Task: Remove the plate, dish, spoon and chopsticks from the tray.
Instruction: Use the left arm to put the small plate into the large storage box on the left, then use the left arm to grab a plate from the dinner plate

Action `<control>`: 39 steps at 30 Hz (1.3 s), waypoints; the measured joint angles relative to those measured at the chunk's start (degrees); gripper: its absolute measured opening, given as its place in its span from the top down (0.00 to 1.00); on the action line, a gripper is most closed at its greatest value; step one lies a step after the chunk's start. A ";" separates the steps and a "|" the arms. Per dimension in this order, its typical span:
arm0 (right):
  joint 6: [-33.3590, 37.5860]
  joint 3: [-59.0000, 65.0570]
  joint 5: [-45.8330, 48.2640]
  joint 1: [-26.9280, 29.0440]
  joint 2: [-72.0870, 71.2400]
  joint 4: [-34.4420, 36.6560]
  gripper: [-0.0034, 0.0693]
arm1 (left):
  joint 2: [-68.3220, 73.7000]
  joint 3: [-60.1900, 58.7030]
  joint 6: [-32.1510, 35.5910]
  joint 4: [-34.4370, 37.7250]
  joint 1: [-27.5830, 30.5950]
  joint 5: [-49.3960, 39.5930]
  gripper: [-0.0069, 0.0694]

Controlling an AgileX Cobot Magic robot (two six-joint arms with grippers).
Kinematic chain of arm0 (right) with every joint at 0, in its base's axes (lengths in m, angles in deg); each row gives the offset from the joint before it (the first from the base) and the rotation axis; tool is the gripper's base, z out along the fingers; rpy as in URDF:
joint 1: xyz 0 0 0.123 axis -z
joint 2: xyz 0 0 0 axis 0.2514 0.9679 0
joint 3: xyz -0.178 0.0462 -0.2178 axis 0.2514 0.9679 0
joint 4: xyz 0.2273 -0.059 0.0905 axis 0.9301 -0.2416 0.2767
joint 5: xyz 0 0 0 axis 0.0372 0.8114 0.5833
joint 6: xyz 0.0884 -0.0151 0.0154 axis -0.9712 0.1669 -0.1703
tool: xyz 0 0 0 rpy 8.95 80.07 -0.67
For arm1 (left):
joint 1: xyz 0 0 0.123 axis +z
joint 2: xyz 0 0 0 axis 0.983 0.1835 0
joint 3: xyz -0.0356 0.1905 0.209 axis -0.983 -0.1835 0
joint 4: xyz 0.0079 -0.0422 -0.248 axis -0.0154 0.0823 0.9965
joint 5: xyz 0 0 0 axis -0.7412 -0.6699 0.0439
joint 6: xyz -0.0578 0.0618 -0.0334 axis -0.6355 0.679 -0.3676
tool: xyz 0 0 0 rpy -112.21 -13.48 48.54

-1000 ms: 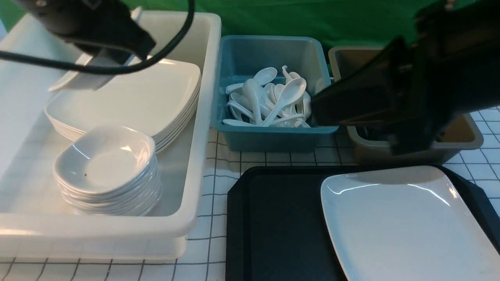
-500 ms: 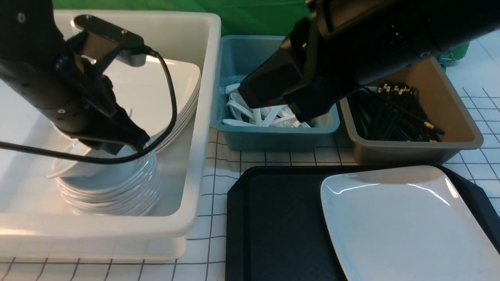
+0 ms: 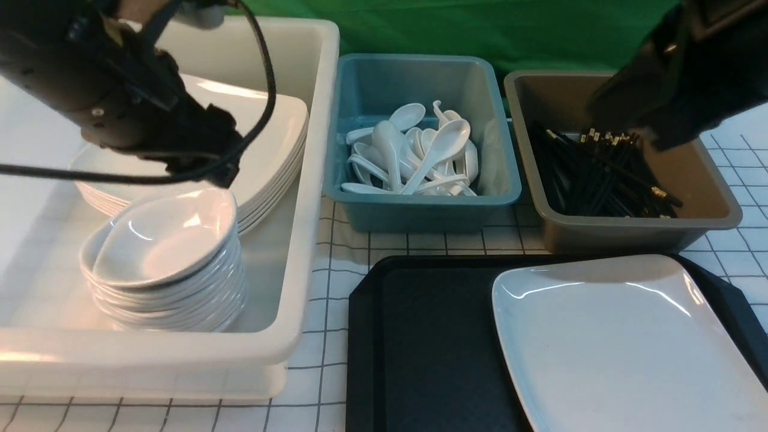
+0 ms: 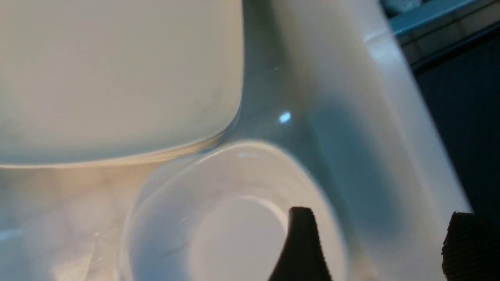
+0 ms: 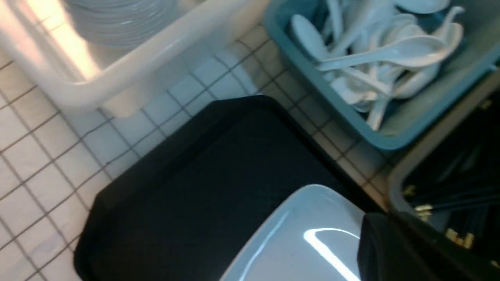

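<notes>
place: lab test bench | cues: green backdrop (image 3: 480,30); gridded tabletop (image 3: 420,243)

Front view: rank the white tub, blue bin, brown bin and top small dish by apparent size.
1. white tub
2. blue bin and brown bin, too alike to split
3. top small dish

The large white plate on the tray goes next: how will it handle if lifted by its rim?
Probably slippery: the plate shows glossy highlights. It looks rigid and wide, so a one-edge hold may let it tilt. Its shallow rim lies low on the tray, leaving little to catch.
</notes>
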 joint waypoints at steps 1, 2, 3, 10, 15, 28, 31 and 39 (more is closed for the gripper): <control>-0.16 0.00 0.00 0.91 -0.96 -0.59 0.94 | 0.00 0.45 0.00 1.21 -0.17 0.28 0.34; -0.64 0.00 0.00 2.50 -1.94 -1.38 0.94 | 0.00 0.98 0.00 3.55 -0.47 0.82 0.37; -1.43 0.08 0.00 3.83 -3.20 -2.64 0.94 | 0.00 1.14 -0.06 5.08 -0.84 1.74 0.39; -6.14 6.36 0.11 15.11 -11.73 -8.36 0.94 | 6.60 3.59 4.72 22.79 -10.97 5.47 0.87; -5.91 15.90 0.46 17.92 -14.75 -8.33 0.95 | 19.04 8.39 5.69 23.09 -17.63 6.17 0.89; -2.93 25.25 0.10 18.07 -15.05 -3.31 0.95 | 42.88 22.50 -1.01 15.72 -21.93 11.99 0.29; -2.63 25.25 -0.83 18.07 -15.05 -2.41 0.95 | 45.82 23.14 -1.56 15.67 -21.93 14.14 0.21; -1.18 25.25 -2.50 18.07 -15.05 -2.03 0.95 | 49.19 23.41 -1.62 18.55 -21.93 18.85 0.26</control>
